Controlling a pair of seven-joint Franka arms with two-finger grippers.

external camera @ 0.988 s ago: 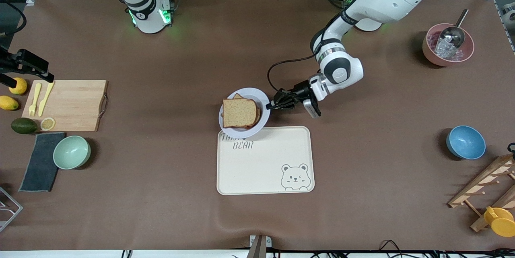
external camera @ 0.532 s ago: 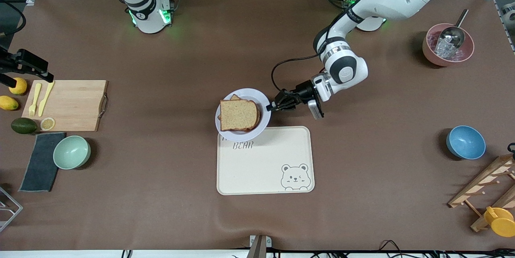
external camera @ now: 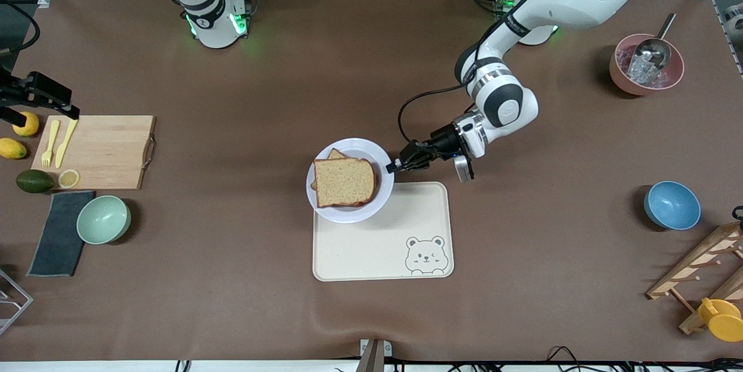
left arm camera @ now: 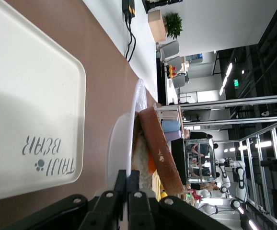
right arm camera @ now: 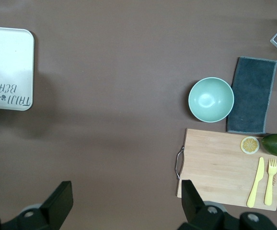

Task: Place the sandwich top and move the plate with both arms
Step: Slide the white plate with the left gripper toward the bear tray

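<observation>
The sandwich top (external camera: 344, 181), a plain brown bread slice, lies on another slice on the pale round plate (external camera: 380, 154). My left gripper (external camera: 393, 167) is shut on the plate's rim at the side toward the left arm's end. The plate overlaps the corner of the cream bear tray (external camera: 383, 244) and covers its lettering. In the left wrist view the fingers (left arm camera: 121, 179) pinch the thin rim of the plate (left arm camera: 121, 139), with the bread's crust (left arm camera: 160, 153) just past it and the tray (left arm camera: 28, 120) below. My right gripper (right arm camera: 126, 194) hangs open high over bare table, holding nothing.
A wooden cutting board (external camera: 96, 151) with yellow cutlery, a green bowl (external camera: 103, 219) and a dark cloth (external camera: 58, 233) sit toward the right arm's end. A blue bowl (external camera: 671, 205), a pink bowl with a scoop (external camera: 645, 64) and a wooden rack (external camera: 702, 273) sit toward the left arm's end.
The left gripper has carried the plate with the sandwich nearer to the front camera and up, above the tray's corner, covering the lettering. The right arm has not moved.
</observation>
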